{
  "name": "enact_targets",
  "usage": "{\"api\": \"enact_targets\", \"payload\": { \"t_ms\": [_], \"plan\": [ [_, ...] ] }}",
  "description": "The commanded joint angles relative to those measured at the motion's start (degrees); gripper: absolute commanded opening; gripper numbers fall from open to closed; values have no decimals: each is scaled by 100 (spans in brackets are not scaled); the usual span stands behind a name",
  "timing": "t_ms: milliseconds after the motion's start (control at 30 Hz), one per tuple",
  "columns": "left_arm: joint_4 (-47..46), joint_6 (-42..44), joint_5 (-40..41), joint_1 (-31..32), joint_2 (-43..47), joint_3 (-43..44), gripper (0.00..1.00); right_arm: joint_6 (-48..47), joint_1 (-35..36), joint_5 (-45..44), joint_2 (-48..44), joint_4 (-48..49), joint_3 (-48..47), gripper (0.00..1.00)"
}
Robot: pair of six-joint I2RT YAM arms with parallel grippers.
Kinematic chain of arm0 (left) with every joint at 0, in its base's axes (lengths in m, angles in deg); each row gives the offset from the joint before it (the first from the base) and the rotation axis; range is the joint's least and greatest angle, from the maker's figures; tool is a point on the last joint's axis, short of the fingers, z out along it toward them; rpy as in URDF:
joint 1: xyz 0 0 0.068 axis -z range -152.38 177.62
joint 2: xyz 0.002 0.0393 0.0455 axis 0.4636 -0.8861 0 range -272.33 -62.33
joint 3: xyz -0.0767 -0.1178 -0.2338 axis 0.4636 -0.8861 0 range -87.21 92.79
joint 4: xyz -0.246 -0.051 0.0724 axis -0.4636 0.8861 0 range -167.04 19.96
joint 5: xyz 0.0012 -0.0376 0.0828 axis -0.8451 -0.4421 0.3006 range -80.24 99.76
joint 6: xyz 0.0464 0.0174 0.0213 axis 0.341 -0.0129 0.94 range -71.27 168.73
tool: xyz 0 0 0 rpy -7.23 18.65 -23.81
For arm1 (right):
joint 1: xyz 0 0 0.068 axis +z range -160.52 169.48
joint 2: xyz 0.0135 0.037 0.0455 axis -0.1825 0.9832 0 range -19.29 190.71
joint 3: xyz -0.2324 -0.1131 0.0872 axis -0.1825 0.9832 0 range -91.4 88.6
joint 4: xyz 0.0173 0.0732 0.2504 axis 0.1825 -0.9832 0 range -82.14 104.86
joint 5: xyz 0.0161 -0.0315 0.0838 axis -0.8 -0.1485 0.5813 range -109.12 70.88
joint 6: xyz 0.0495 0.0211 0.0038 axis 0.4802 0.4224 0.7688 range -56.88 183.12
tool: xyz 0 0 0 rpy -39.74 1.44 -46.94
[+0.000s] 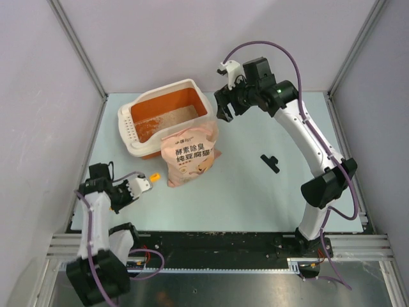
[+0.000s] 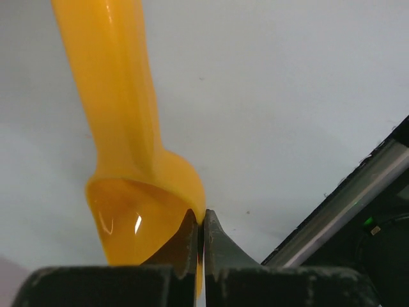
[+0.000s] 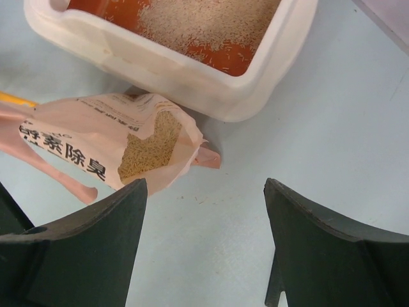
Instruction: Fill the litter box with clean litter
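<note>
The litter box (image 1: 142, 149), cream outside and orange inside, stands at the back left; its rim also shows in the right wrist view (image 3: 192, 70). A thin layer of clean litter (image 1: 179, 115) lies inside it (image 3: 204, 22). The pink-beige bag (image 1: 189, 153) leans against the box's front, its mouth open with litter showing (image 3: 150, 144). My right gripper (image 1: 225, 110) hovers open and empty beside the box's right end, above the bag's mouth (image 3: 204, 185). My left gripper (image 1: 146, 183) is near the front left, shut on the rim of the yellow-orange scoop (image 2: 121, 128), pinched at the bowl's edge (image 2: 201, 220).
A small black part (image 1: 270, 162) lies on the table right of centre. Walls and frame posts close in the left, back and right sides. A metal rail (image 2: 345, 204) runs along the near edge by the left gripper.
</note>
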Motion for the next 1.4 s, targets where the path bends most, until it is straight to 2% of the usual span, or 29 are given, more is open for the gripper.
{"api": "enact_targets", "payload": {
  "t_ms": [0, 133, 167, 233, 300, 367, 500, 633, 867, 967, 1133, 1367],
  "plan": [
    [764, 39, -780, -31, 1162, 501, 0, 418, -255, 182, -27, 68, -433, 79],
    [809, -1021, -1852, -22, 1568, 1597, 0, 717, -544, 754, -19, 173, -819, 79],
    [565, -1330, -2245, -22, 1542, 1801, 0, 883, -580, 868, -1, 199, -907, 79],
    [204, -2311, -2512, -5, 1244, 2423, 0, 1085, -659, 1263, 104, 243, -1197, 81],
    [-209, -2816, -2819, 135, 928, 2926, 0, 1463, -773, 1727, 174, 314, -1452, 84],
    [-647, -3528, -2795, 372, 436, 3673, 0, 1762, -887, 2106, 236, 584, -1488, 86],
    [-1141, -4013, -1839, 1784, -407, 4623, 0, 2596, -932, 2994, 324, 1095, -1471, 94],
    [-1537, -4583, -1180, 2727, -1243, 5519, 0, 3106, -853, 2988, 324, 1613, -1488, 96],
    [-2346, -4787, 350, 4202, -2113, 5776, 0, 3486, -405, 2505, 280, 1861, -1699, 97],
    [-2557, -4962, 659, 4494, -2211, 5803, 0, 3469, -168, 2242, 342, 1843, -1743, 97],
    [-2812, -5059, 756, 4741, -2237, 5706, 0, 3477, -27, 1977, 570, 1755, -1901, 95],
    [-2874, -4989, 712, 4846, -2229, 5671, 0, 3512, 26, 1959, 833, 1790, -2059, 86]
  ]
}}
